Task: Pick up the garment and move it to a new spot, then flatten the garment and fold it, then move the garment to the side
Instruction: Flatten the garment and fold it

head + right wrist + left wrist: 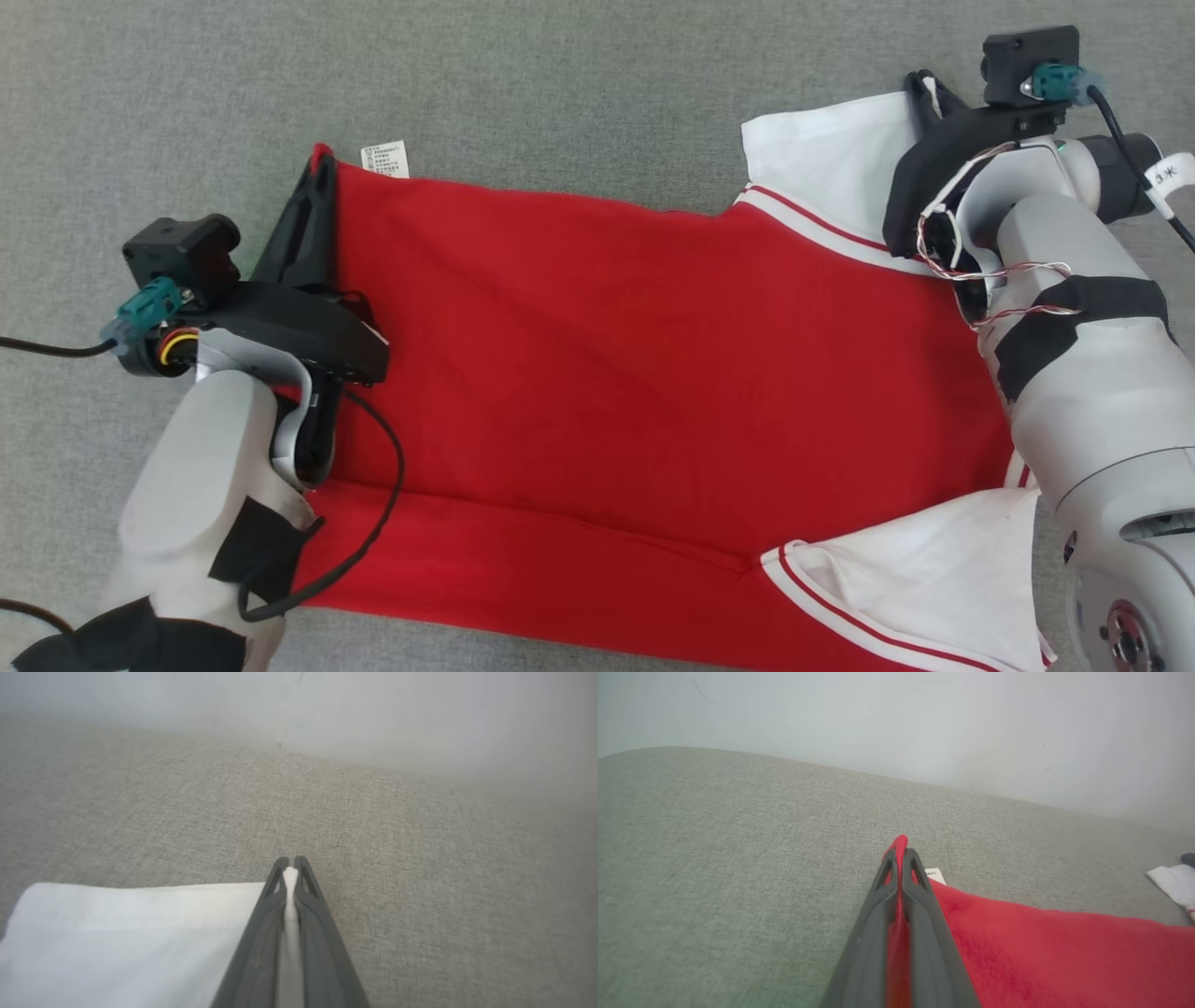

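A red garment with white sleeves lies spread across the grey fabric surface, its care label at the far left corner. My left gripper is shut on the garment's red far-left corner; in the left wrist view, red cloth is pinched between the fingers of the gripper. My right gripper is shut on the far white sleeve; in the right wrist view, white cloth runs between the fingers of the gripper. A second white sleeve lies at the near right.
The grey fabric surface stretches beyond the garment on the far side and to the left. A pale wall rises behind its far edge. A black cable from my left arm loops over the red cloth.
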### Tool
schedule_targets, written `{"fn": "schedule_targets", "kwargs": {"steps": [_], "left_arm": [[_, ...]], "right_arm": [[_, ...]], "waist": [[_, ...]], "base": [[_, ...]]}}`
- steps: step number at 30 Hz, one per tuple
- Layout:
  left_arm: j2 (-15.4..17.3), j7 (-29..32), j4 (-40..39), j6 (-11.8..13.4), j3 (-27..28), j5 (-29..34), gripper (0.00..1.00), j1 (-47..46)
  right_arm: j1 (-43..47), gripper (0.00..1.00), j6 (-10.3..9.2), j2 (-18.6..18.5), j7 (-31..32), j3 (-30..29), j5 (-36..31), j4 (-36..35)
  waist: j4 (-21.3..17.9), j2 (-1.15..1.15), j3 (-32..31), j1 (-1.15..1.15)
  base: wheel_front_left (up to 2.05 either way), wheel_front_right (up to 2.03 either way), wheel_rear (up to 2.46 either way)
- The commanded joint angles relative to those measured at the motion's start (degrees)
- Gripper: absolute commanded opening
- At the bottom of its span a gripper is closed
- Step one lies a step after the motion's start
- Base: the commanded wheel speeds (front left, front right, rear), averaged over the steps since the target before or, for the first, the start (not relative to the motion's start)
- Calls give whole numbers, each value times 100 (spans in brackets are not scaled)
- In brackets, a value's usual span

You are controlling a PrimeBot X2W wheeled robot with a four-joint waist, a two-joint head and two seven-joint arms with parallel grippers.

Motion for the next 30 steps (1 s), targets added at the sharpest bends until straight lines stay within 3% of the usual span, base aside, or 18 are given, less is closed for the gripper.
{"fn": "schedule_targets", "kwargs": {"steps": [1,8,14,21,30], "left_arm": [[54,-17,7,13,16,-4,0,43],[164,-17,78,13,49,-43,0,148],[242,-17,52,13,73,-56,0,385],[309,-16,-85,13,172,-19,0,770],[344,-17,-400,13,283,71,0,1485]], "right_arm": [[0,0,-12,-42,-151,-78,-71,23],[-33,0,-12,-8,-966,-431,-210,-131],[480,0,-12,129,-1240,-454,-29,-436],[1623,0,-12,281,-1243,43,713,-1836],[3854,0,-12,-179,-1246,999,2119,-4238]], "waist": [[-38,0,-46,-1],[-144,0,-324,-1],[-230,0,-685,-1],[-355,0,-986,-1],[-474,0,-1384,-1]], "base": [[0,0,0],[0,0,0],[0,0,0],[0,0,0],[0,0,0]]}}
